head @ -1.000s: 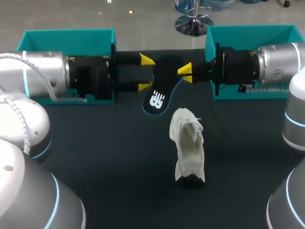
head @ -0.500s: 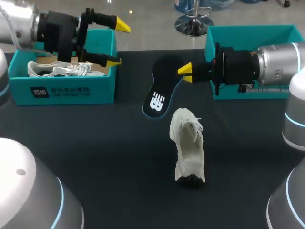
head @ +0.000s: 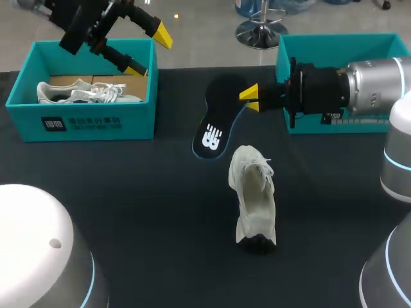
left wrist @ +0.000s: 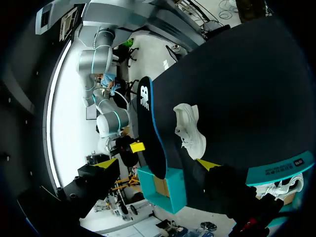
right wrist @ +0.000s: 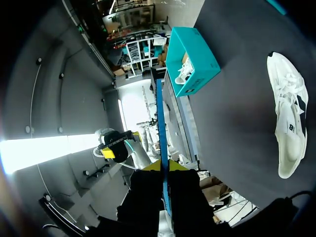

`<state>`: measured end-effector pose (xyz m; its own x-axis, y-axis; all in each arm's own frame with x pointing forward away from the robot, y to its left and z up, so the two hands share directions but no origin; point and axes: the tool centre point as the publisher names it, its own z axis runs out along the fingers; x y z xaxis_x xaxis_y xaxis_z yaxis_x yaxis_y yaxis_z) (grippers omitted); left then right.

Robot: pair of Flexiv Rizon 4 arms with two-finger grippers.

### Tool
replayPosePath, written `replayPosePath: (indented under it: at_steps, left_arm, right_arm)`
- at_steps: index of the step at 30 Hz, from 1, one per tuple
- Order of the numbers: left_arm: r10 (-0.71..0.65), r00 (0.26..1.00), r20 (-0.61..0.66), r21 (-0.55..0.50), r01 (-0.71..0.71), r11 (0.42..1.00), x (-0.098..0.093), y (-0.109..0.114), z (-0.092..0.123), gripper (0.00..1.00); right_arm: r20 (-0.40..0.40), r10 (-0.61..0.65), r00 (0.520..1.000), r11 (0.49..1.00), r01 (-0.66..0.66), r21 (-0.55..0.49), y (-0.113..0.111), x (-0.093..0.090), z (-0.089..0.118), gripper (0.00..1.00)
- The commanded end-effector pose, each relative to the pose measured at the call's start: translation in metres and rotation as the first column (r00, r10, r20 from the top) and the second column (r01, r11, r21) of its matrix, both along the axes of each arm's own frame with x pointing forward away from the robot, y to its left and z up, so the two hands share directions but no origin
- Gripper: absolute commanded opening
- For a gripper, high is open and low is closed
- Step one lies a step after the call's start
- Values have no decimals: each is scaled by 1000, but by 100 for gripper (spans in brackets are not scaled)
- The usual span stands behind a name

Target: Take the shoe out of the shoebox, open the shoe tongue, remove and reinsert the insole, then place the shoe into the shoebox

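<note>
- While the white shoe [head: 253, 196] is left lying on the dark table [head: 128, 212], the black insole [head: 217, 122] is being held just beyond it, toward the far edge.
- Its end farthest from the shoe is clamped by the right tool [head: 250, 97], with a yellow tip pressed on each face.
- Well off from the shoe, the left tool [head: 151, 52] is held high with its fingers spread and nothing gripped.
- Below that tool a teal shoebox [head: 83, 122] is seen, with a second shoe [head: 83, 93] laid inside.

Insole [head: 215, 122] between left shoebox [head: 83, 122] and right shoebox [head: 340, 46], shoe [head: 253, 192] just before it
</note>
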<state>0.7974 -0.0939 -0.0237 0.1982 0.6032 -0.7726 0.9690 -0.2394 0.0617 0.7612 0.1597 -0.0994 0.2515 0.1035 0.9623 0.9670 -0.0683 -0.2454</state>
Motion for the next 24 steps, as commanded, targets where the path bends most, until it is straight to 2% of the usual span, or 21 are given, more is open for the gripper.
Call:
replayPosePath:
  at_steps: [1,3,5,8,16,20,24]
  left_arm:
    - [-288,957,-43,439,277,854,7,-2,6,100]
    - [-288,957,-43,439,277,854,7,-2,6,100]
    - [-258,966,-17,532,227,815,6,-13,9,100]
    - [-247,969,-21,579,213,787,10,-26,12,100]
    - [-172,983,-56,618,170,767,26,-41,15,100]
    - [-158,985,-65,620,164,767,25,-46,21,100]
    - [-116,989,-95,624,150,767,23,-46,16,100]
  right_arm:
    - [0,-1,1000,1000,1,-2,2,0,-1,0]
    - [0,-1,1000,1000,1,-2,2,0,-1,0]
    - [0,-1,1000,1000,1,-2,2,0,-1,0]
    - [0,-1,1000,1000,1,-2,2,0,-1,0]
    - [0,-1,1000,1000,1,-2,2,0,-1,0]
    - [0,-1,1000,1000,1,-2,2,0,-1,0]
    - [0,-1,1000,1000,1,-2,2,0,-1,0]
